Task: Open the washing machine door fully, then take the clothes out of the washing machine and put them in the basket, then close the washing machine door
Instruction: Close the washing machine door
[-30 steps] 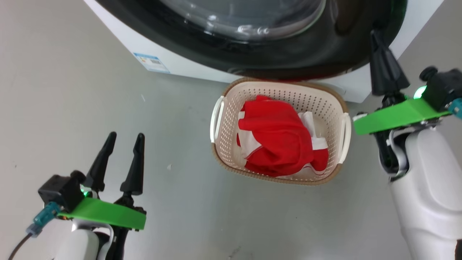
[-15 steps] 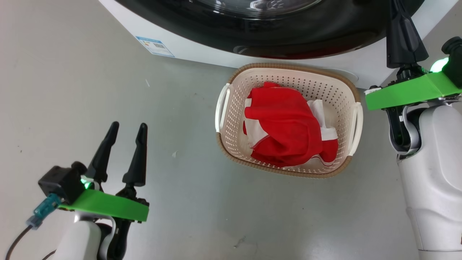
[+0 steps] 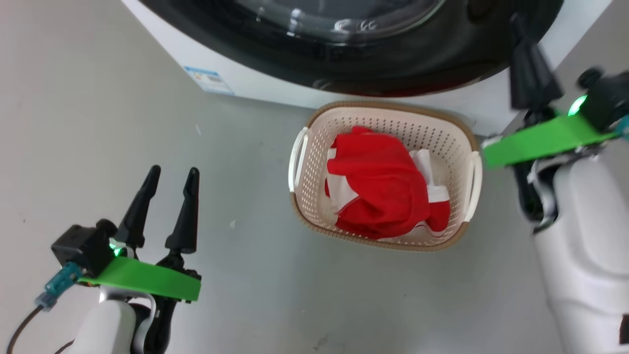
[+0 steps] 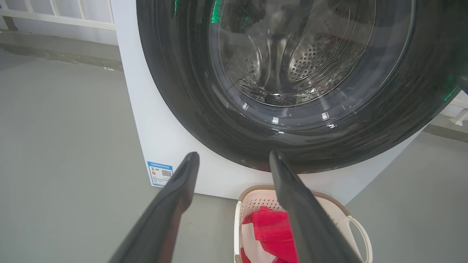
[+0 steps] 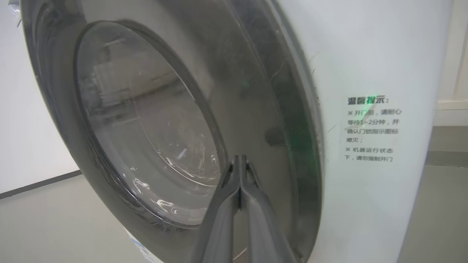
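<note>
The washing machine door (image 3: 393, 69), round with a black rim and glass bowl, lies against the white washing machine (image 3: 255, 83) and looks closed. Through the glass (image 4: 292, 54) I see the steel drum. Red and white clothes (image 3: 383, 191) lie piled in the cream basket (image 3: 314, 162) on the floor just below the door. My right gripper (image 3: 516, 22) is shut with nothing in it, its tip (image 5: 240, 157) at the door's right rim (image 5: 256, 91). My left gripper (image 3: 173, 170) stands open and empty over the floor, left of the basket, pointing at the door (image 4: 182, 91).
Grey floor (image 3: 98, 123) spreads left of the basket and in front of it. A small blue label (image 3: 209, 80) sits low on the machine's front. A panel of printed text (image 5: 369, 128) is on the machine's front beside the door.
The head view shifted up and back down, so the camera moved. The right gripper stays shut by the door's right rim. The left gripper has not moved.
</note>
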Available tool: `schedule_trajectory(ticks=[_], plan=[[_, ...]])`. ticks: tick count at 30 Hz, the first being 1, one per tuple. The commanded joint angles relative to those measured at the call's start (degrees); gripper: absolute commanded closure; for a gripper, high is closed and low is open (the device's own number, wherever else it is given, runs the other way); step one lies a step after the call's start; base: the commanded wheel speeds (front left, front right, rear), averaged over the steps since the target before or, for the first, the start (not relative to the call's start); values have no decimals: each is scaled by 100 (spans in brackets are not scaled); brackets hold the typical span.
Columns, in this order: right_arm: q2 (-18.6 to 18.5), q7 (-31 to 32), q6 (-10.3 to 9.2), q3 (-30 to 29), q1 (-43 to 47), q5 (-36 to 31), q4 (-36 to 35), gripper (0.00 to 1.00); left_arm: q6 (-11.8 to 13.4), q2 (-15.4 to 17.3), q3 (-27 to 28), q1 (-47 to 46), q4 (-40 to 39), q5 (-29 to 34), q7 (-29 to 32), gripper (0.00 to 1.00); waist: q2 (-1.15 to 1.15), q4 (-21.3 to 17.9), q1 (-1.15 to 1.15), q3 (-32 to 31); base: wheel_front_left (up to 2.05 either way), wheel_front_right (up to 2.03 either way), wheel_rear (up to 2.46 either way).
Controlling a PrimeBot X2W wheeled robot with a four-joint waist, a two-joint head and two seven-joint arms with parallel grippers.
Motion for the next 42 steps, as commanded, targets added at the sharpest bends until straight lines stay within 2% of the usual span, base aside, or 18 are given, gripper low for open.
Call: schedule_trajectory(ticks=[1,2,4,5,6,7,24,42], plan=[[103,-36,-5,211,223,58,-124,94,-32,246,223,98,-97,38,-28,0,0,-113,0,-195,0,0,0],[103,-36,-5,257,305,76,-127,78,-32,269,220,133,-92,58,-28,0,0,-144,0,-256,0,0,0],[103,-36,-5,346,467,108,-138,56,-32,309,235,211,-75,87,-28,0,0,-211,0,-374,0,0,0],[103,-36,-5,383,551,123,-147,35,-32,330,243,251,-70,104,-28,0,0,-244,0,-435,0,0,0],[103,-36,-5,413,637,138,-159,3,-32,350,249,292,-65,121,-28,0,0,-276,0,-496,0,0,0],[103,-36,-5,439,725,154,-172,0,-32,370,258,336,-57,137,-28,0,0,-310,0,-558,0,0,0],[103,-36,-5,489,2343,343,-456,0,-32,606,388,994,-30,346,-28,0,0,-797,0,-1414,0,0,0],[103,-36,-5,157,3366,292,-752,0,-32,696,699,1484,-157,452,-28,0,0,-1234,0,-1768,0,0,0]])
